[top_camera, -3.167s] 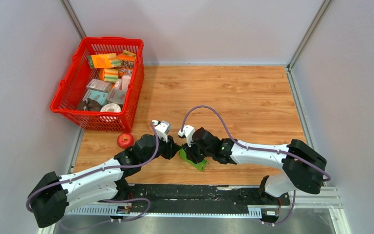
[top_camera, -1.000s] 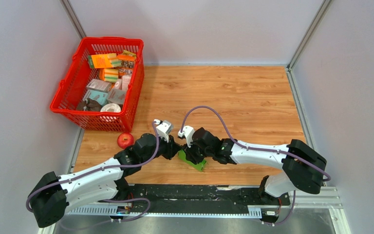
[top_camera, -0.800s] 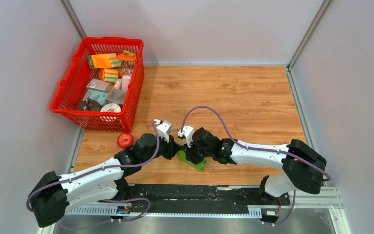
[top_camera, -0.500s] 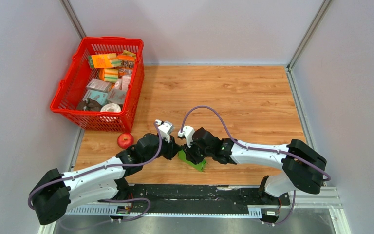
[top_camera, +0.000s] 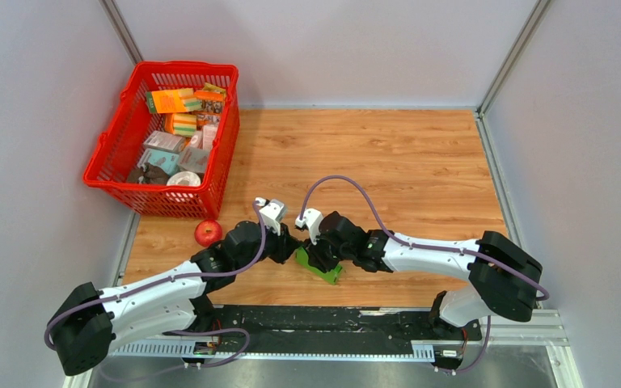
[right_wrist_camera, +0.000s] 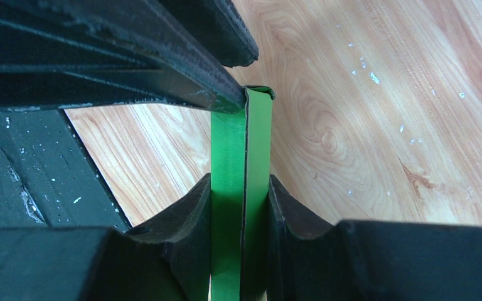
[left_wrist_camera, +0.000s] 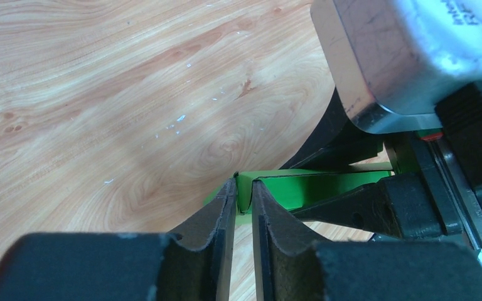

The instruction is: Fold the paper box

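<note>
The green paper box (top_camera: 321, 267) lies folded near the table's front middle, between my two grippers. My right gripper (right_wrist_camera: 240, 188) is shut on the box (right_wrist_camera: 241, 163), clamping its doubled green card edge-on between both pads. My left gripper (left_wrist_camera: 243, 191) is nearly shut on the box's end flap (left_wrist_camera: 245, 191), which sits between its fingertips. In the top view the left gripper (top_camera: 289, 249) meets the box from the left and the right gripper (top_camera: 317, 257) from the right.
A red basket (top_camera: 111, 150) of small packages stands at the back left. A red apple (top_camera: 207, 233) lies just behind my left arm. The black rail (top_camera: 323, 319) runs along the near edge. Grey walls close in the table.
Almost nothing has moved. The left wrist has shifted very slightly at the box's end; both grippers stay on the green card.
</note>
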Available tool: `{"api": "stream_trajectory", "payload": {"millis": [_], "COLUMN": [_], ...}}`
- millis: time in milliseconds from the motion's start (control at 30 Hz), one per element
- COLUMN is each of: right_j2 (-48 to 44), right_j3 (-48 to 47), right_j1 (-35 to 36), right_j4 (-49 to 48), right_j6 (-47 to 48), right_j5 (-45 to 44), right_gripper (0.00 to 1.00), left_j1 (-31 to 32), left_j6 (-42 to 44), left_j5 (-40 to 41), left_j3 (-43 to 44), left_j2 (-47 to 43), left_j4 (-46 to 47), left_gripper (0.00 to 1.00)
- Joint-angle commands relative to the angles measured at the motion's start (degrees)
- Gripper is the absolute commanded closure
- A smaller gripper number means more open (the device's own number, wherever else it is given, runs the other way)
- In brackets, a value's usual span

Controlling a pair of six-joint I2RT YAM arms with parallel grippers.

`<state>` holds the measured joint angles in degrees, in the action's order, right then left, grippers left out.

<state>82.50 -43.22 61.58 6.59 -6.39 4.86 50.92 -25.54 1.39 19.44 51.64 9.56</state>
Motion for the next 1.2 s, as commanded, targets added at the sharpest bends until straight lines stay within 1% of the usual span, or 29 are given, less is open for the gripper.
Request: {"api": "stream_trajectory", "payload": {"millis": [0,167,233,267,333,400,433,500,533,633,733,767,800,867,900,1000,1033,1067,1167], "right_j2": [-0.50,-0.85,-0.67,-0.50,-0.32,-0.23,-0.32,-0.58,-0.76,-1.46,-3.13,-3.74,-4.27,-6.47,-7.34,-11.65,-12.70,-14.98,-18.06], "right_j3": [-0.46,-0.46,-0.55,-0.55,-0.64,-0.81,-0.90,-1.42,-1.77,-3.79,-5.82,-6.17,-6.69,-7.05,-7.14,-6.18,-5.65,-5.56,-5.56], "right_j1": [0.12,0.12,0.21,0.03,0.21,0.12,0.20,0.12,0.12,0.12,0.12,0.12,0.12,0.12,0.12,0.12,0.12,0.12,0.12], "right_j4": [-1.76,-1.84,-1.84,-1.84,-1.93,-1.93,-1.76,-0.80,-0.09,4.21,10.44,12.29,15.87,19.58,22.12,25.40,26.19,28.02,30.31], "right_j6": [0.33,0.33,0.24,0.24,-0.02,-0.72,-1.60,-2.83,-3.53,-7.57,-12.40,-13.63,-15.65,-17.77,-19.52,-22.51,-25.13,-26.64,-32.44], "right_j5": [0.76,0.76,0.85,0.85,0.76,0.15,-0.11,-1.26,-1.52,-4.07,-8.28,-10.64,-11.53,-13.55,-13.39,-12.16,-11.98,-12.50,-12.07], "right_gripper": [0.72,0.72,0.72,0.72,0.72,0.70,0.67,0.63,0.57,0.43,0.37,0.35,0.34,0.30,0.30,0.28,0.27,0.27,0.29], "left_j1": [-0.03,-0.03,-0.03,0.06,-0.03,0.06,0.06,0.06,0.06,0.24,0.24,0.24,0.41,0.59,0.76,1.03,1.20,1.29,1.73], "left_j6": [0.23,0.67,1.10,1.72,2.33,3.04,3.13,3.21,3.22,3.48,3.22,3.04,2.87,2.43,2.34,1.99,1.90,1.90,1.63], "left_j5": [0.20,-0.33,0.02,0.19,0.81,0.90,0.98,1.07,1.16,0.90,0.90,0.81,0.72,0.81,0.90,0.90,0.90,0.81,1.07], "left_j3": [1.56,1.56,1.65,1.74,2.35,2.18,1.40,0.51,-0.19,-1.16,-2.03,-2.21,-2.30,-2.92,-3.09,-3.18,-3.01,-3.01,-2.74], "left_j2": [0.48,1.36,1.71,1.97,2.67,2.59,2.07,1.36,0.84,0.48,0.31,0.22,0.04,-0.75,-1.01,-1.45,-1.54,-1.54,-1.10], "left_j4": [2.30,2.39,2.39,2.22,1.08,1.07,1.51,2.39,2.48,2.48,2.65,2.74,2.83,2.83,2.83,2.83,2.83,2.66,3.09], "left_gripper": [0.78,0.82,0.88,0.94,1.00,1.00,1.00,1.00,1.00,1.00,1.00,1.00,1.00,1.00,1.00,1.00,1.00,1.00,1.00]}}
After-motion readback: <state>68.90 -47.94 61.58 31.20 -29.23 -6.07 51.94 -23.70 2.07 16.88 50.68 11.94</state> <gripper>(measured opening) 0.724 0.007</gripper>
